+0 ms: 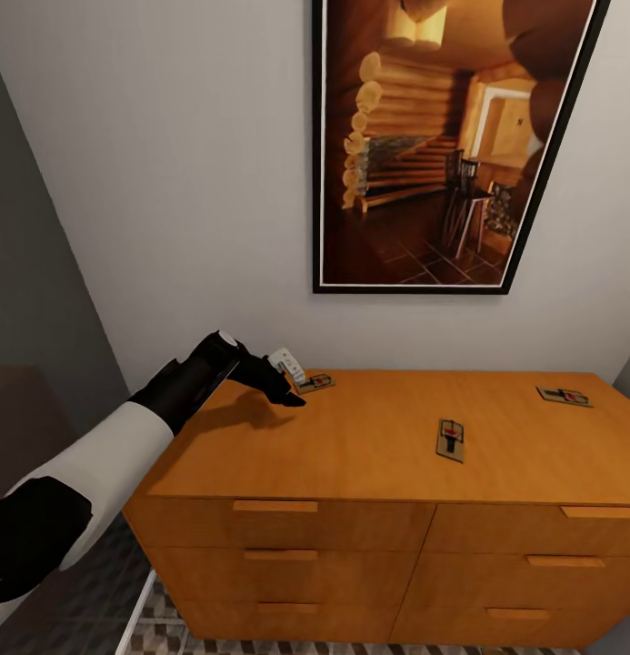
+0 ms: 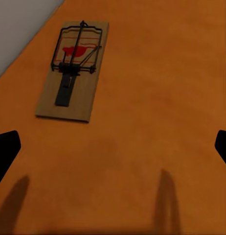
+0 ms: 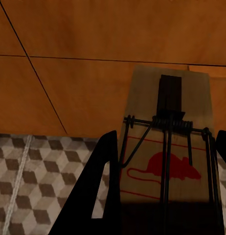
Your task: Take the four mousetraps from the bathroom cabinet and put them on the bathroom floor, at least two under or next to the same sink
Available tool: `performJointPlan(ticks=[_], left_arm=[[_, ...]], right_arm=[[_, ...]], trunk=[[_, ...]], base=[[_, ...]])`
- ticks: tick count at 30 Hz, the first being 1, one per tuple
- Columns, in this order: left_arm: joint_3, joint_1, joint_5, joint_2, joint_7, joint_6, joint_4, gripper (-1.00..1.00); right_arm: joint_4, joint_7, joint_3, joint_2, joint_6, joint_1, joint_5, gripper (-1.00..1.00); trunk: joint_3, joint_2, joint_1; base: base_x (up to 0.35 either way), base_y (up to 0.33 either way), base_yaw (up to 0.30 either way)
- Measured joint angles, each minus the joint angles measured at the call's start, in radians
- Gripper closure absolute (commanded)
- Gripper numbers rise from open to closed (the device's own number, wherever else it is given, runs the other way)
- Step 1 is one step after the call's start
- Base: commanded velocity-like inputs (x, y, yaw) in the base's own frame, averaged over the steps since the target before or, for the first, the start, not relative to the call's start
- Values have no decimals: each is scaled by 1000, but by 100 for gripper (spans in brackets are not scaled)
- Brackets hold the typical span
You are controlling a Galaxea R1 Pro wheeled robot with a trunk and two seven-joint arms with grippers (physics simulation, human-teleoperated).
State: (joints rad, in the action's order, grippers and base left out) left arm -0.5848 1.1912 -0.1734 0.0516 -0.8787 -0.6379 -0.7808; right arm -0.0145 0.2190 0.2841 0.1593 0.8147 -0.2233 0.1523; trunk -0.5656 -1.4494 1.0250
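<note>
Mousetraps: three lie flat on top of the cabinet (image 1: 351, 437), the orange-brown chest of drawers under the framed picture (image 1: 451, 146). Taking the cabinet as landmark: one mousetrap (image 1: 315, 382) sits at its back-left corner by the wall, one (image 1: 451, 439) near the middle of the top, one (image 1: 565, 396) toward the back-right.

Our left pincer (image 1: 287, 375) hovers just beside the back-left trap; in the left wrist view that trap (image 2: 74, 71) lies ahead of the spread fingertips (image 2: 5, 152), not between them yet, nothing held.

Our right pincer (image 3: 162, 196) is pinching a fourth mousetrap (image 3: 164, 147), a finger on each long edge, held in front of the cabinet's drawer fronts with the cube-pattern bathroom floor (image 3: 30, 166) below.

Handling, as we judge it: thin stiff wooden boards, light, lying flush, so little edge to catch. The wire bar and spring look delicate, likely to snag. We'd close across the two long edges mid-board, clear of the wire, and low against the cabinet top. Smooth wood may slide when nudged, so square up first.
</note>
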Motion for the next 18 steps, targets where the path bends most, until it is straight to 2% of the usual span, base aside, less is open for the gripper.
performJointPlan(ticks=[4, 8, 18], left_arm=[[-16, 0, -1, 0, -29, 26, 3, -100], [-25, 0, -4, 0, -64, 82, 14, -100], [-25, 0, -4, 1, -72, 95, 16, -100]], right_arm=[[0, 0, 0, 0, 0, 0, 0, 100], [0, 0, 0, 0, 0, 0, 0, 100], [0, 0, 0, -1, 0, 0, 1, 100]], trunk=[[0, 0, 0], [0, 0, 0], [0, 0, 0]], base=[[0, 0, 0], [0, 0, 0], [0, 0, 0]])
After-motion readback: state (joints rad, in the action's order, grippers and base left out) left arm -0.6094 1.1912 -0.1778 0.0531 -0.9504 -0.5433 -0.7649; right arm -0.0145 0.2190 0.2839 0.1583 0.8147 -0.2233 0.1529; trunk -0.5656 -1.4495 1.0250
